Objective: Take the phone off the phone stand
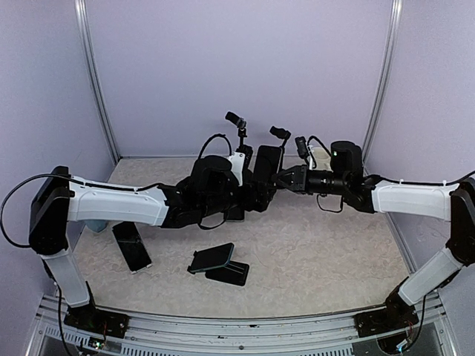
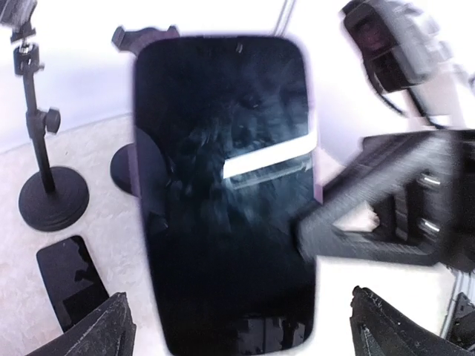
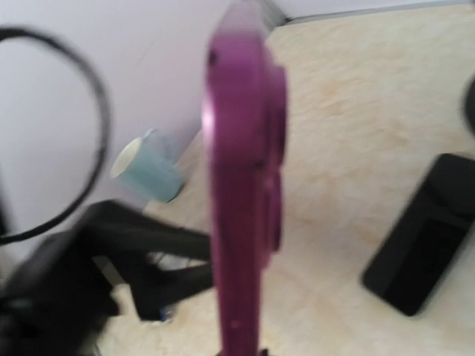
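Standing upright above the table (image 1: 334, 245), the phone (image 1: 268, 162) has one long edge pinched by the right gripper (image 1: 284, 178). Whether it touches the stand clamp (image 2: 145, 35) behind it is unclear. The left gripper (image 2: 245, 334) has its fingers (image 2: 104, 330) spread wide in front of the phone's screen. A spare phone (image 2: 70, 282) lies apart.

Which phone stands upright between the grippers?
The purple-cased black phone, centre back. The black phone at left lies flat; a third phone leans on a stand.
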`<act>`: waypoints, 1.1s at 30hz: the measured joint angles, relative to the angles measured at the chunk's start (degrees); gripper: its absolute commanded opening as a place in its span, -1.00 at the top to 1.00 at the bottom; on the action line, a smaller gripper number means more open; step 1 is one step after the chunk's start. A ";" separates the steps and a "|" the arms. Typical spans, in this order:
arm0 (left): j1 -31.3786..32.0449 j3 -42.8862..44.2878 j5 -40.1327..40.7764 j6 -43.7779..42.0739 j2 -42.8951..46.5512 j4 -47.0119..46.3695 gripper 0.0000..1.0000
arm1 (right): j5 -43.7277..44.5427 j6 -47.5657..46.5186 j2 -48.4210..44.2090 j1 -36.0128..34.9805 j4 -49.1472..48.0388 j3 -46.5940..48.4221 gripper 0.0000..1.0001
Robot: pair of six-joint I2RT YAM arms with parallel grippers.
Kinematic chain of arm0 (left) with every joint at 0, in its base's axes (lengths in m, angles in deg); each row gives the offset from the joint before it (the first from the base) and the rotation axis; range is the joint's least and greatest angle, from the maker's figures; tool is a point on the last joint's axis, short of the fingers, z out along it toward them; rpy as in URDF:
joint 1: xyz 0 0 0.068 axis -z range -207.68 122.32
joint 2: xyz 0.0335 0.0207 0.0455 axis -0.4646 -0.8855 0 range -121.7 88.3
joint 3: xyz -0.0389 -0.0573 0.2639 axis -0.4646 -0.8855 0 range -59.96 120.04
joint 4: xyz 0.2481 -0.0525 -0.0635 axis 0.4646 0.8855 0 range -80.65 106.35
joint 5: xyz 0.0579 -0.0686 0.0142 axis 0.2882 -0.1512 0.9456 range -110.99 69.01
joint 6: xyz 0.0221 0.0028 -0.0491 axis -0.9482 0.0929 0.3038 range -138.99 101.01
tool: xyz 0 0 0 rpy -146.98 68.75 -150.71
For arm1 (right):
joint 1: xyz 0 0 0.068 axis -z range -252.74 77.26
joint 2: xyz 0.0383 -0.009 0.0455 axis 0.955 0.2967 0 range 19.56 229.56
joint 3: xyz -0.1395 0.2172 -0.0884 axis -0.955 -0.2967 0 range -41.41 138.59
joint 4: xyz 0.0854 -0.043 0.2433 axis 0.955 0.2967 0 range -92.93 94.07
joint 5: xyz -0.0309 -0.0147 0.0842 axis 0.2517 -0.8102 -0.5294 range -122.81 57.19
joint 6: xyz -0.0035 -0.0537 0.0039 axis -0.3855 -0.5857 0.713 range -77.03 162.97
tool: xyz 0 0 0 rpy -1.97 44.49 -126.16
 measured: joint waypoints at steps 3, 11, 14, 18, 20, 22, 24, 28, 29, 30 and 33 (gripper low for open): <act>-0.02 -0.96 -1.33 -0.28 1.44 -1.62 -0.98 | -0.96 0.15 0.00 2.84 1.05 -0.04 1.00; -1.18 -6.93 -5.73 0.07 3.65 -4.22 -0.98 | -4.90 -1.38 0.66 8.37 4.39 -0.04 1.00; -2.47 -9.46 -6.64 0.48 5.44 -4.35 -0.98 | -6.56 -2.69 1.75 9.84 6.60 -0.04 1.00; -4.22 -11.58 -7.21 0.96 8.17 -4.81 -0.98 | -8.79 -4.37 4.42 12.57 9.33 -0.04 1.00; -5.07 -12.50 -7.28 1.14 9.75 -5.25 -0.98 | -9.68 -5.33 6.10 13.84 10.73 0.07 1.00; -5.92 -13.55 -7.39 1.25 11.37 -5.86 -0.97 | -10.56 -6.40 8.09 14.84 12.37 0.44 1.00; -6.60 -14.51 -7.52 1.33 12.72 -6.19 -0.98 | -11.28 -7.28 10.10 15.52 14.05 1.14 1.00; -7.58 -16.31 -7.96 2.36 14.32 -7.39 -0.98 | -12.48 -8.52 14.99 16.41 15.47 3.41 1.00; -7.76 -16.76 -8.20 2.75 14.45 -7.78 -0.98 | -12.76 -8.74 16.22 16.52 15.54 4.04 1.00; -7.78 -17.00 -8.31 2.93 14.51 -7.91 -0.98 | -13.09 -8.94 17.46 16.61 15.56 4.70 1.00; -7.80 -17.97 -8.61 3.56 14.56 -8.31 -0.98 | -14.32 -9.22 21.07 16.79 15.61 6.69 1.00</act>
